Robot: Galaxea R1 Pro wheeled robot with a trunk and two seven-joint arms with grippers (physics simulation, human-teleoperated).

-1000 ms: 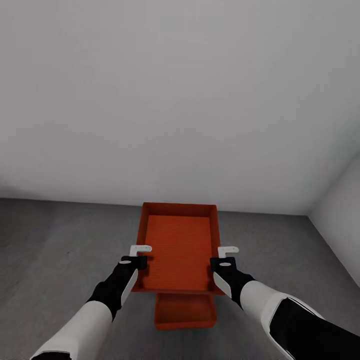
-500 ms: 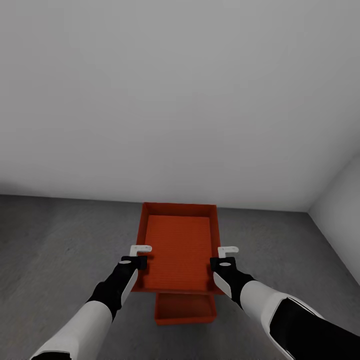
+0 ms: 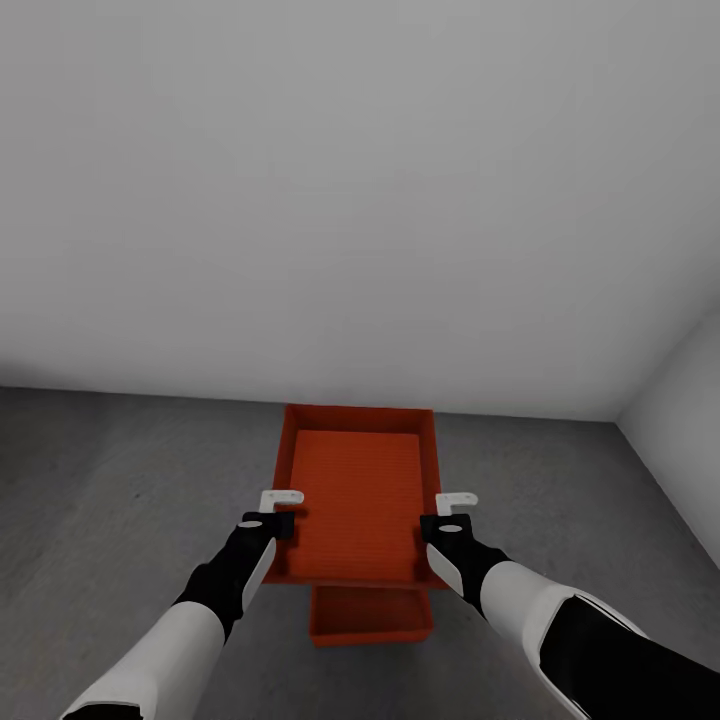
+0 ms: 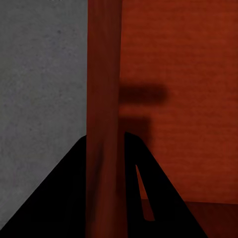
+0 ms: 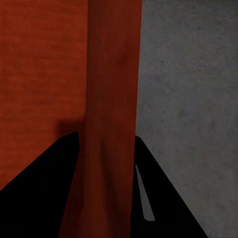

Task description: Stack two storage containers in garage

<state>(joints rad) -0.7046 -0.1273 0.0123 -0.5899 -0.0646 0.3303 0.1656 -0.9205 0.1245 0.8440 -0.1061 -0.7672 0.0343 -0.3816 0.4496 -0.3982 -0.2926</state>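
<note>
I hold one orange-red storage container (image 3: pixel 355 505) level above the floor, by its two long side walls. My left gripper (image 3: pixel 278 512) is shut on the left wall (image 4: pixel 104 99), and my right gripper (image 3: pixel 450 512) is shut on the right wall (image 5: pixel 111 99). The second storage container (image 3: pixel 370 615) stands on the dark grey concrete floor (image 3: pixel 120 480) right below the held one. Only its near end shows past the held bin's near edge. Both bins are empty.
A plain white garage wall (image 3: pixel 360 200) rises just behind the bins. A second white wall (image 3: pixel 690 440) meets it in a corner at the right. Bare concrete lies to the left and right of the bins.
The whole head view has shifted slightly, so the floor line and the lower bin sit a little higher in the picture. Both grippers keep the same grip on the held bin.
</note>
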